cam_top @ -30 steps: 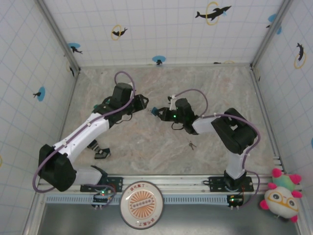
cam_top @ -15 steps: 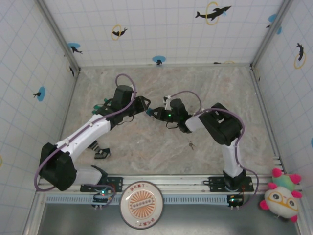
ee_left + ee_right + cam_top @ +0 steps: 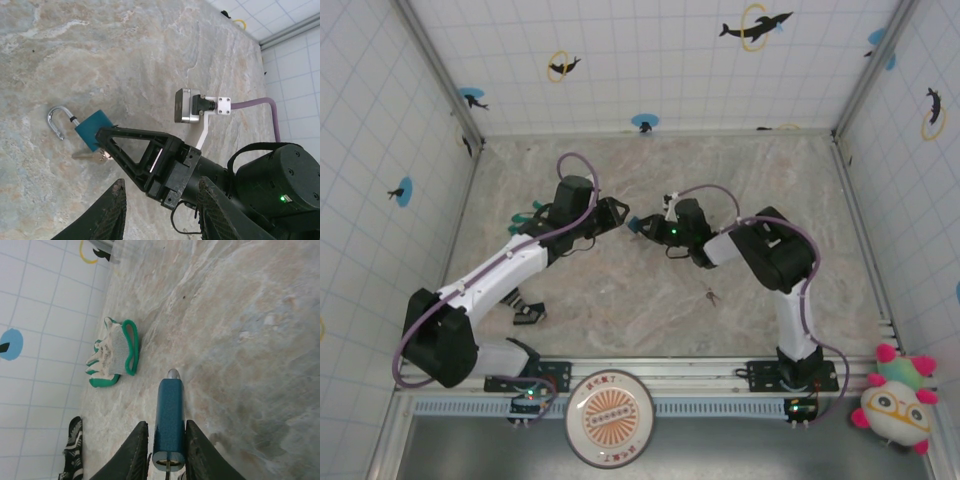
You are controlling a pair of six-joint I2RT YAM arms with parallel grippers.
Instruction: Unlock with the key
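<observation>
Far left, green-edged work glove (image 3: 112,354) flat on the marbled surface (image 3: 150,50). Then left gripper (image 3: 618,214), fingers spread, empty, just beside the teal padlock (image 3: 94,129). Padlock mid-surface, shackle swung open, key (image 3: 88,156) at its base. Right gripper (image 3: 166,426) close around padlock body; pinching or merely flanking, cannot tell. Right and nearer, loose keys (image 3: 711,296).

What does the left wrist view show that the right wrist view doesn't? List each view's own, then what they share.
Left wrist, not right wrist: the shackle swung open, the key at the lock's base, the right arm's camera. Right wrist, not left wrist: a green-and-white glove near the wall. Both: the blue padlock lying on the marbled table, its key end between the right gripper's fingers.
</observation>
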